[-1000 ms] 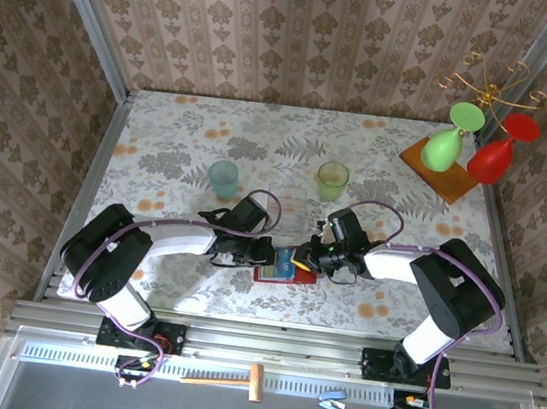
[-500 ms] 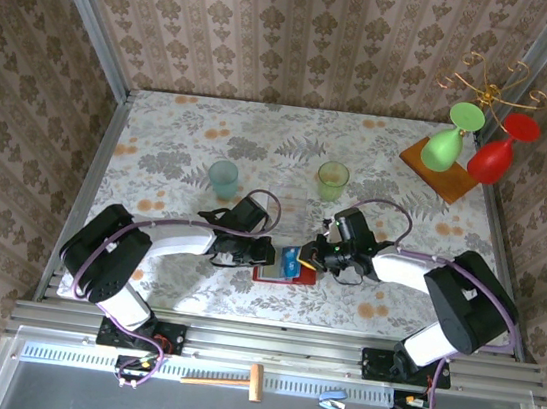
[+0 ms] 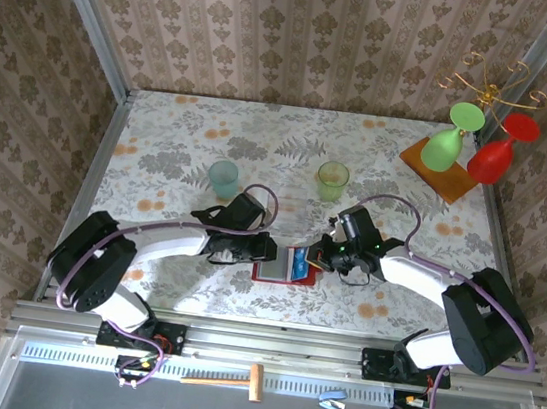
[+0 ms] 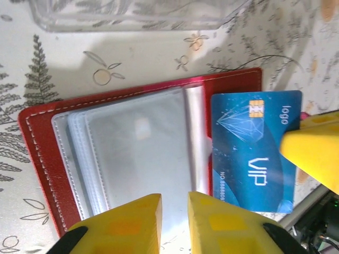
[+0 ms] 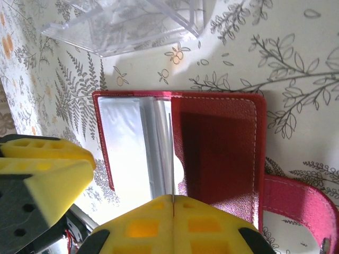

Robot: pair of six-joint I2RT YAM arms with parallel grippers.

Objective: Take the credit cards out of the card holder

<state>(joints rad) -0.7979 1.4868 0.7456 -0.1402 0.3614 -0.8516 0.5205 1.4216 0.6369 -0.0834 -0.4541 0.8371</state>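
Red card holder (image 4: 37, 159) lying open on a floral tablecloth (image 4: 32, 58), clear sleeves facing up. On the card holder's far side, a clear plastic box (image 4: 132, 13). Blue VIP credit card (image 4: 249, 153) just beside those sleeves, over the card holder's red edge, pinched in the closed right gripper (image 5: 174, 211). Left gripper (image 4: 174, 225) just above the card holder's sleeves, jaws narrowly parted, holding nothing.

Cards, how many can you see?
1: a blue card, pinched by the right gripper, sticking out past the open red wallet's edge. More may hide inside it.
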